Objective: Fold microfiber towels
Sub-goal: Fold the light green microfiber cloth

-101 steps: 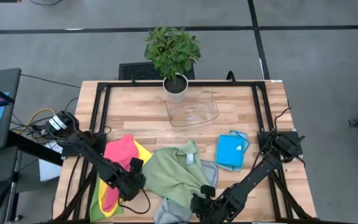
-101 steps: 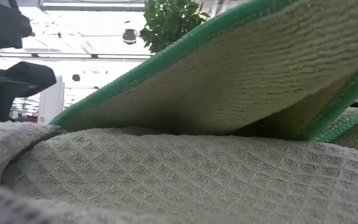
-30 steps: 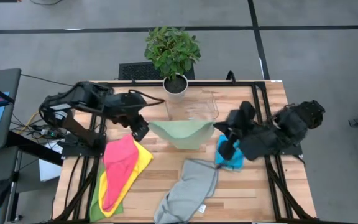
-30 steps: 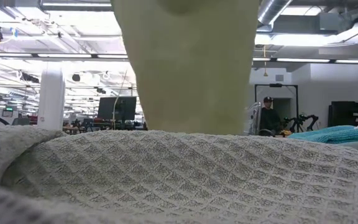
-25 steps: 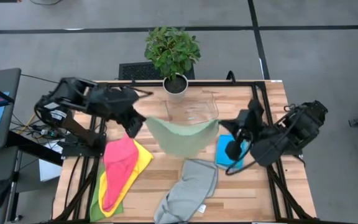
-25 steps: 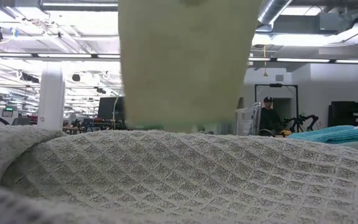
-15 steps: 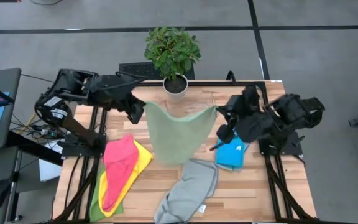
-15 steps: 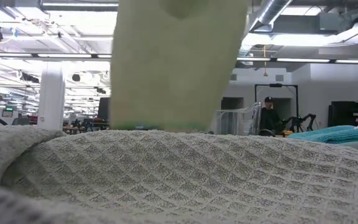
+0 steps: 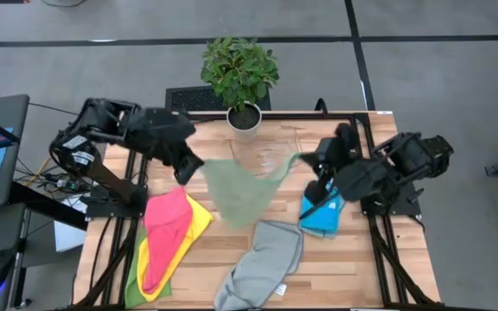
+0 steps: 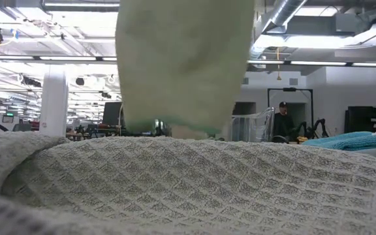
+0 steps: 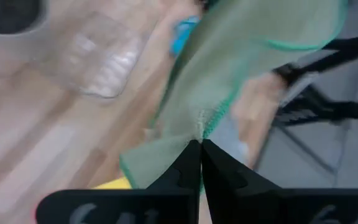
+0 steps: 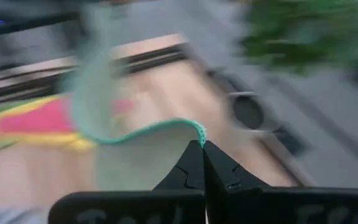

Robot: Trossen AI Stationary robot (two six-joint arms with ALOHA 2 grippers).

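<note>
Over the worktop [image 9: 188,259] both grippers (left [image 9: 190,170], right [image 9: 308,164]) pinch a green towel [image 9: 242,194] by 2 corners; lower evenly, keeping it taut

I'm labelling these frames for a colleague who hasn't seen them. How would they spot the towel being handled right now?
Find the potted plant at the table's far edge. Just in front of it, the light green towel hangs in the air, stretched between the left gripper and right gripper. The other towels all lie on the table.
</note>
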